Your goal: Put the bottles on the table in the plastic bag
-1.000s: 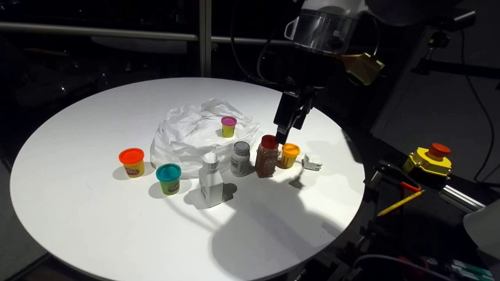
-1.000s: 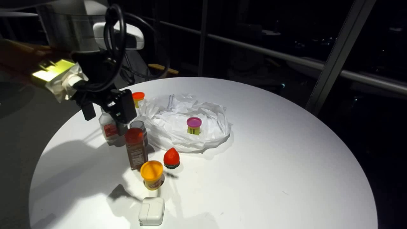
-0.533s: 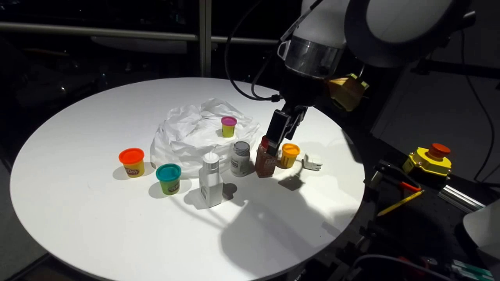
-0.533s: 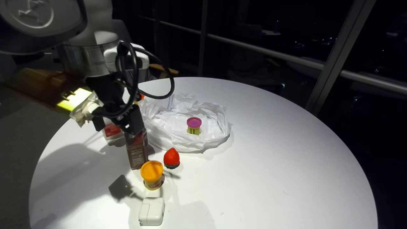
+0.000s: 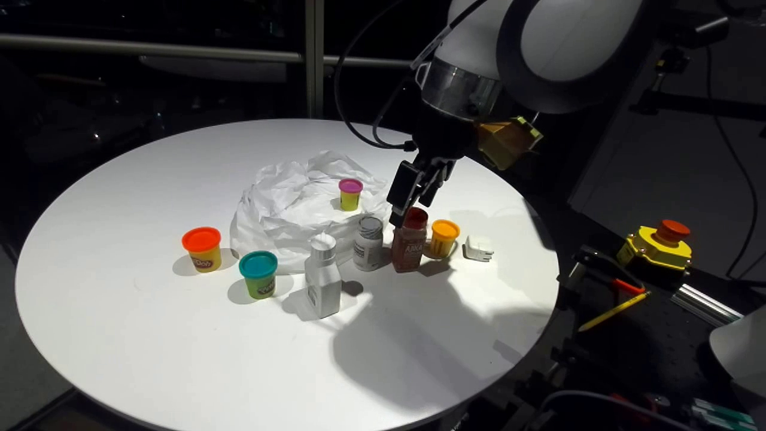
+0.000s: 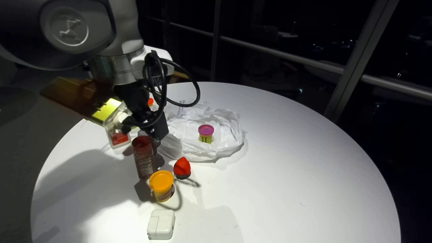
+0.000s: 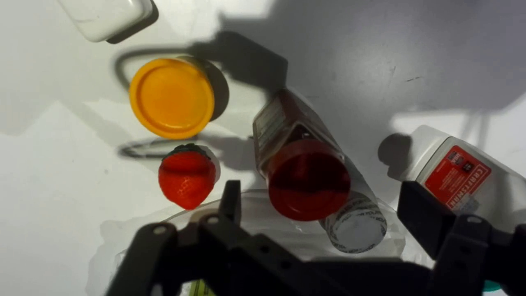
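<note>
A brown bottle with a red cap (image 5: 409,250) stands upright on the table. It shows in the wrist view (image 7: 308,181) and in an exterior view (image 6: 145,163). A small grey-capped bottle (image 5: 367,250) stands close beside it; its cap shows in the wrist view (image 7: 356,231). A white bottle with a red label (image 5: 323,287) stands nearer the table's front, also in the wrist view (image 7: 456,176). The crumpled white plastic bag (image 5: 278,206) lies behind the bottles, spread open. My gripper (image 7: 328,205) is open and empty, above the red and grey caps, apart from them.
A purple-lidded cup (image 5: 350,196) sits in the bag. A yellow-orange cup (image 6: 161,185), a strawberry (image 6: 182,167) and a white adapter (image 6: 161,224) are near the brown bottle. Orange-lidded (image 5: 202,249) and teal-lidded (image 5: 259,275) cups stand by the white bottle.
My gripper has come down toward the brown bottle, then shifted toward the grey-capped bottle and the bag. It stays open. The bottles and bag have not moved.
</note>
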Motion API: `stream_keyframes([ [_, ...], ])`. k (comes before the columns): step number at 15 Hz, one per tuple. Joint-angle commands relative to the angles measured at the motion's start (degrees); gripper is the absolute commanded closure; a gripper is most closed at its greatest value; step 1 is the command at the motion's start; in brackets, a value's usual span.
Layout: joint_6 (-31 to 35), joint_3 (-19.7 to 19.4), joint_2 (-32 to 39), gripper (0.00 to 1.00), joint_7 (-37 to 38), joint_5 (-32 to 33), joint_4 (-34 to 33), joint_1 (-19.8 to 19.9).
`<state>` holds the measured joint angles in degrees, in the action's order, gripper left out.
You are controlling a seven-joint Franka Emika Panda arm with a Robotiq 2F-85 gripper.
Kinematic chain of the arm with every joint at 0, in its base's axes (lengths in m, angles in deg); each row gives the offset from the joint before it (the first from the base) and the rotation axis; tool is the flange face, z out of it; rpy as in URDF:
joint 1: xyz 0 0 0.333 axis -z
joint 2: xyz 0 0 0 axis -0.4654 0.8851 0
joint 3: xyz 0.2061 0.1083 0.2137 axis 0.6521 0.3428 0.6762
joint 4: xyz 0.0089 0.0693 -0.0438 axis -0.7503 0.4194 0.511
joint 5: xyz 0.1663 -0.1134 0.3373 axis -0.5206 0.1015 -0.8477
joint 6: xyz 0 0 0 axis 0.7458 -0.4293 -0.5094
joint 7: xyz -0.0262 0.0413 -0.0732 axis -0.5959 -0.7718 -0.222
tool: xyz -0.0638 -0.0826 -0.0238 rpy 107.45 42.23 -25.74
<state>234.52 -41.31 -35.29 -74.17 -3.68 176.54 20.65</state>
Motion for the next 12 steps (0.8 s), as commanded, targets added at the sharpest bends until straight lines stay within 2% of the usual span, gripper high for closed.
stream_keyframes([
  [1,0.8,-2.6,2.1,0.34,3.8,3.2,-1.8,-0.9],
  [3,-0.2,-3.7,3.1,0.51,5.1,4.3,-2.2,-1.3],
  [6,-1.8,-3.7,3.0,0.71,5.8,3.9,-2.7,-1.2],
  [9,-4.8,-5.2,0.1,0.76,9.6,5.2,-2.9,-3.0],
  [12,-10.4,-8.7,-3.5,0.76,17.4,11.1,-3.9,-6.7],
])
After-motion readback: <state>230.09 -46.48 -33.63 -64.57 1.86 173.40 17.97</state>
